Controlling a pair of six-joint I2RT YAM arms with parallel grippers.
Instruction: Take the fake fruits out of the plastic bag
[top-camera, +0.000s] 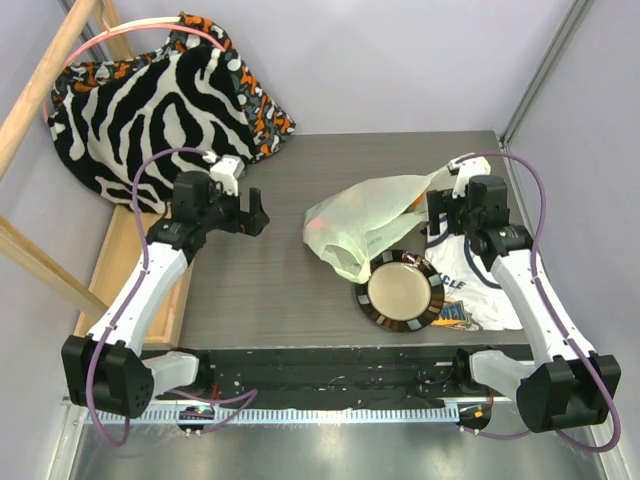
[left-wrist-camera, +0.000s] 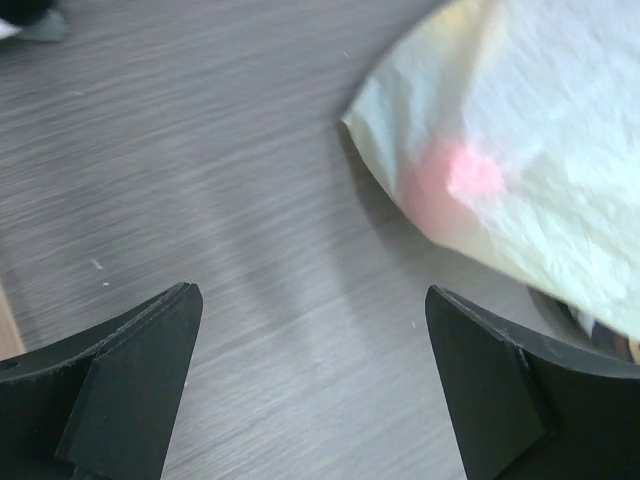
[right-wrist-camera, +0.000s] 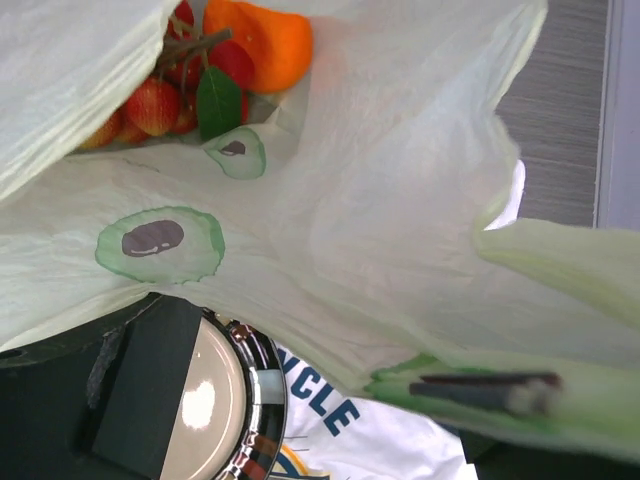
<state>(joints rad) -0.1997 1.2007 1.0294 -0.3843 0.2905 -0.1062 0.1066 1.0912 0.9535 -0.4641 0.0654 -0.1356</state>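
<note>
Looking down from above, you see the thin, crinkly, pale green-white plastic bag (top-camera: 375, 210) lying on the grey wood-grain table (top-camera: 260, 290), right of centre. Its lower end touches the round plate (top-camera: 403, 292), which has a cream centre and a dark patterned rim. The plate sits partly on the white printed T-shirt (top-camera: 485, 290) at the table's right edge. A zebra-striped cloth (top-camera: 130, 115) is heaped at the far left corner, well apart from the bag.

Your left gripper (left-wrist-camera: 312, 380) hangs well above bare table to the left of the bag, its jaws spread wide with nothing between them. In its wrist view the bag's edge fills the upper right, and a blurred pink-red patch (left-wrist-camera: 465, 175) glows through the film.

Your right gripper (top-camera: 440, 212) is at the bag's right end, its jaws also spread wide. In its wrist view the bag's film stretches across the space between them, and a green-edged strip of the bag (right-wrist-camera: 500, 390) crosses the lower right. You cannot tell whether the fingers touch the plastic.

The fake fruits (right-wrist-camera: 200, 70) are inside the bag. Through the mouth at the upper left of the right wrist view you can see a glossy orange fruit (right-wrist-camera: 265, 40), small red-yellow apples (right-wrist-camera: 150, 100) and a green leaf (right-wrist-camera: 218, 100).
</note>
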